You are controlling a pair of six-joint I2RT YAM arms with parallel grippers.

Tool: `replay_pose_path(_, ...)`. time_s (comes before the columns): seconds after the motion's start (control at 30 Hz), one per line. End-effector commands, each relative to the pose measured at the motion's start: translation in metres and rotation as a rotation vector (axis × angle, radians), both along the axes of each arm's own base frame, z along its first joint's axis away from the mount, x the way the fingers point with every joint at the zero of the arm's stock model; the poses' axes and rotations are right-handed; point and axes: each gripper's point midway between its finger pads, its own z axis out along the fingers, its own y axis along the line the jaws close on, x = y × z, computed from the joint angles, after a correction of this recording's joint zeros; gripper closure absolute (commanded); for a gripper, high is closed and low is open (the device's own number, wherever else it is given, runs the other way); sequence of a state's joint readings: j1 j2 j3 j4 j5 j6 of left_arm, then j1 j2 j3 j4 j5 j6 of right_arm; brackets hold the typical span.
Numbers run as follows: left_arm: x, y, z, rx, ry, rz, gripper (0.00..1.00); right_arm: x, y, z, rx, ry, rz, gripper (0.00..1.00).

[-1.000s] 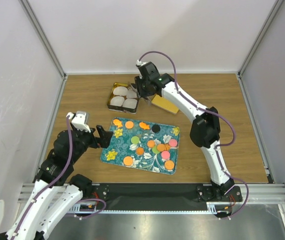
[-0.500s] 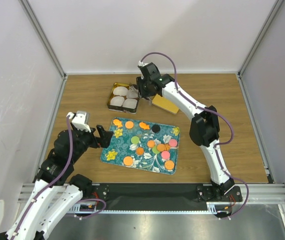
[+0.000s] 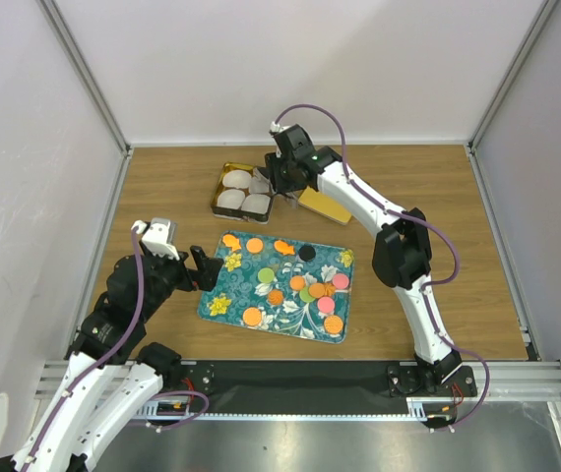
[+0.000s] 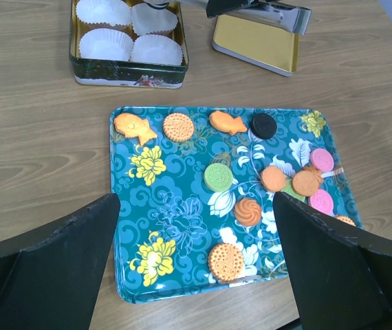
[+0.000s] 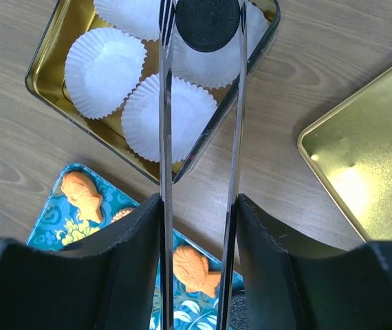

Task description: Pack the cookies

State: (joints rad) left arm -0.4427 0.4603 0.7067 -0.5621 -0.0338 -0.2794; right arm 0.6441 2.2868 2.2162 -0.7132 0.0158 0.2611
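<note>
Several cookies (image 3: 300, 285), round and fish-shaped in orange, green, pink and black, lie on a teal flowered tray (image 3: 223, 307). My right gripper (image 5: 198, 203) is shut on metal tongs (image 5: 166, 137). A black cookie (image 5: 208, 24) sits between the tong tips, over the white paper cups (image 5: 105, 71) in the gold tin (image 5: 45, 86). In the top view the right gripper (image 3: 282, 180) is at the tin's right side. My left gripper (image 4: 196, 199) hangs open above the tray's left edge, with an orange round cookie (image 4: 225, 261) below it.
The tin's gold lid (image 3: 325, 205) lies upside down to the right of the tin (image 3: 244, 191). Grey walls close in the wooden table on three sides. The right arm arches over the table's right half.
The tong arms have spread slightly apart, with the black cookie still between their tips. The right wrist has barely moved. The left arm has not moved.
</note>
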Motion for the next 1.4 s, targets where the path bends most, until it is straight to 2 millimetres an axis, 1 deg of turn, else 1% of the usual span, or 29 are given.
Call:
replay_pose_path(0.0,0.004,-0.002,0.005,-0.004,-0.025,-0.001,0.0,-0.001,0.01,0.006,0.02,-0.023,0.02,0.5)
replay_pose_path(0.27,0.004,-0.001,0.005,-0.004,-0.026,0.0,0.0,-0.004,0.009,0.006,0.008,-0.017,0.025,0.46)
replay_pose_path(0.43,0.004,-0.002,0.006,-0.004,-0.028,-0.002,0.0,-0.006,0.008,0.014,0.009,-0.022,0.024,0.46)
replay_pose_path(0.53,0.004,-0.001,0.005,-0.004,-0.026,0.0,0.0,-0.011,0.005,0.029,0.009,-0.041,0.024,0.46)
replay_pose_path(0.57,0.004,-0.001,0.006,-0.004,-0.028,0.0,0.0,-0.013,0.003,0.042,0.014,-0.06,0.024,0.46)
replay_pose_path(0.6,0.004,-0.001,0.005,-0.003,-0.025,0.002,0.0,-0.015,0.001,0.048,0.014,-0.064,0.022,0.46)
replay_pose_path(0.63,0.004,-0.001,0.005,-0.003,-0.027,0.003,0.0,-0.02,-0.004,0.049,0.001,-0.059,0.018,0.46)
replay_pose_path(0.67,0.004,-0.001,0.005,-0.003,-0.027,0.0,0.0,-0.025,-0.008,0.067,0.014,-0.081,0.018,0.46)
replay_pose_path(0.7,0.004,-0.001,0.006,-0.004,-0.028,0.002,0.0,-0.03,-0.011,0.071,0.012,-0.082,0.017,0.46)
replay_pose_path(0.73,0.004,-0.001,0.005,-0.003,-0.025,0.002,0.0,-0.034,-0.014,0.08,0.018,-0.103,0.015,0.46)
replay_pose_path(0.77,0.004,-0.002,0.005,-0.004,-0.026,-0.001,0.0,-0.043,-0.021,0.069,-0.006,-0.078,0.014,0.46)
replay_pose_path(0.8,0.004,-0.001,0.006,-0.006,-0.031,0.0,0.0,-0.053,-0.028,0.089,0.011,-0.107,0.012,0.46)
replay_pose_path(0.83,0.004,-0.002,0.005,-0.007,-0.027,-0.002,0.0,-0.058,-0.033,0.091,0.013,-0.111,0.006,0.46)
replay_pose_path(0.87,0.005,-0.002,0.005,-0.006,-0.025,-0.002,0.0,-0.07,-0.042,0.075,-0.014,-0.077,0.003,0.46)
replay_pose_path(0.9,0.004,-0.003,0.005,-0.006,-0.027,-0.006,0.0,-0.084,-0.049,0.091,0.005,-0.098,0.006,0.46)
replay_pose_path(0.93,0.004,-0.004,0.004,-0.005,-0.022,-0.01,0.0,-0.092,-0.052,0.092,0.011,-0.102,0.005,0.46)
replay_pose_path(0.97,0.005,-0.004,0.004,-0.005,-0.021,-0.01,0.0,-0.106,-0.061,0.074,-0.022,-0.069,0.007,0.46)
replay_pose_path(1.0,0.005,-0.004,0.004,-0.006,-0.021,-0.013,0.0,-0.117,-0.062,0.073,-0.028,-0.066,0.014,0.46)
replay_pose_path(1.03,0.005,-0.005,0.003,-0.004,-0.016,-0.013,0.0,-0.129,-0.07,0.088,-0.007,-0.093,0.01,0.46)
replay_pose_path(1.07,0.005,-0.005,0.003,-0.005,-0.016,-0.017,0.0,-0.138,-0.075,0.083,-0.018,-0.082,0.013,0.46)
replay_pose_path(1.1,0.005,-0.006,0.002,-0.001,-0.013,-0.02,0.0,-0.153,-0.079,0.067,-0.049,-0.051,0.024,0.46)
replay_pose_path(1.13,0.005,-0.006,0.002,-0.004,-0.013,-0.022,0.0,-0.165,-0.088,0.072,-0.048,-0.061,0.022,0.46)
replay_pose_path(1.2,0.005,-0.007,0.002,-0.004,-0.013,-0.025,0.0,-0.18,-0.096,0.066,-0.063,-0.044,0.017,0.46)
replay_pose_path(1.23,0.005,-0.007,0.002,-0.003,-0.013,-0.026,0.0,-0.193,-0.103,0.058,-0.082,-0.033,0.022,0.45)
replay_pose_path(1.3,0.005,-0.007,0.002,-0.002,-0.012,-0.026,0.0,-0.205,-0.106,0.048,-0.086,-0.008,0.025,0.45)
replay_pose_path(1.33,0.005,-0.008,0.002,-0.003,-0.012,-0.029,0.0,-0.214,-0.109,0.038,-0.111,0.012,0.032,0.45)
replay_pose_path(1.37,0.006,-0.007,0.001,0.001,-0.007,-0.028,0.0,-0.218,-0.112,0.034,-0.123,0.016,0.025,0.45)
